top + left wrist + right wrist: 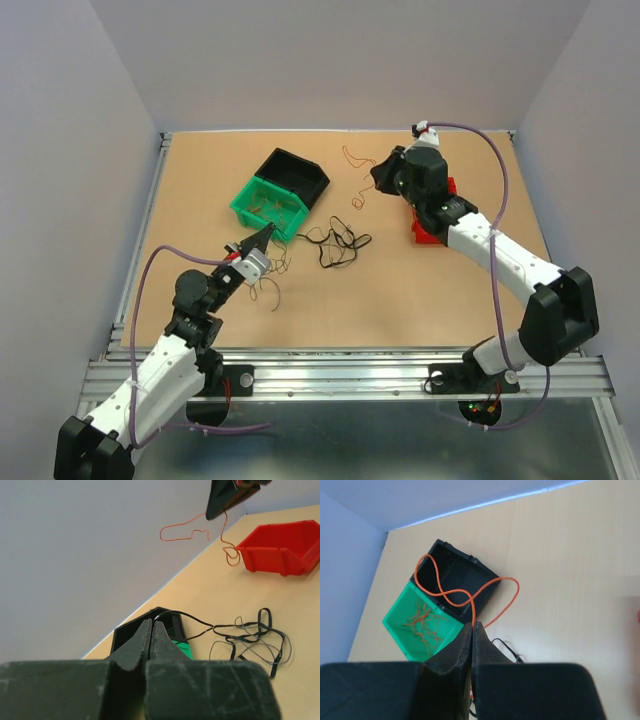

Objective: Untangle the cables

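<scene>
The left gripper [151,625], just beside the green bin [246,195], is clenched on a black cable [200,621] that trails into the tangle [338,246] at mid-tabletop, while the right gripper [471,627], nearer the far edge, is clenched on an orange cable [473,610] hanging from it.

This looks like a robot lab. Two robot arms [505,260] are bolted to a metal rail [350,372] between plain walls [70,150].
</scene>
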`<move>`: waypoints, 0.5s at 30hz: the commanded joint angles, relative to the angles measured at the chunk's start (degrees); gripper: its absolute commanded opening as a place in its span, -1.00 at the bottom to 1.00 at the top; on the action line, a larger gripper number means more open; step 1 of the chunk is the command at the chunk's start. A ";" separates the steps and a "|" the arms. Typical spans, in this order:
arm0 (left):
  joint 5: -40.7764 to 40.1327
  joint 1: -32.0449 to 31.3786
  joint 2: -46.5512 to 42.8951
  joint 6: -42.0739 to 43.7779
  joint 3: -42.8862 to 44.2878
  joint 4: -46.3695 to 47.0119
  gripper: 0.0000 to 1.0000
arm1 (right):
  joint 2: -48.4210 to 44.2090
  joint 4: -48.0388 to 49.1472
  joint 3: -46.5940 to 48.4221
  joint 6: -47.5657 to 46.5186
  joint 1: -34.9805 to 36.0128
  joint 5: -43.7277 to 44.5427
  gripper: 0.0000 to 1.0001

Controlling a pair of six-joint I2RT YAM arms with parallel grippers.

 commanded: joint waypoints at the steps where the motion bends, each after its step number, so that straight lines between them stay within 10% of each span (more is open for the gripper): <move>1: -2.56 0.12 -0.51 0.63 2.85 1.68 -1.00 | -0.52 2.90 6.57 -4.67 0.43 -7.81 -0.99; 15: -30.52 0.29 -3.86 -2.28 2.41 8.89 -1.00 | 22.06 -8.33 30.11 -17.51 9.56 -24.96 -0.99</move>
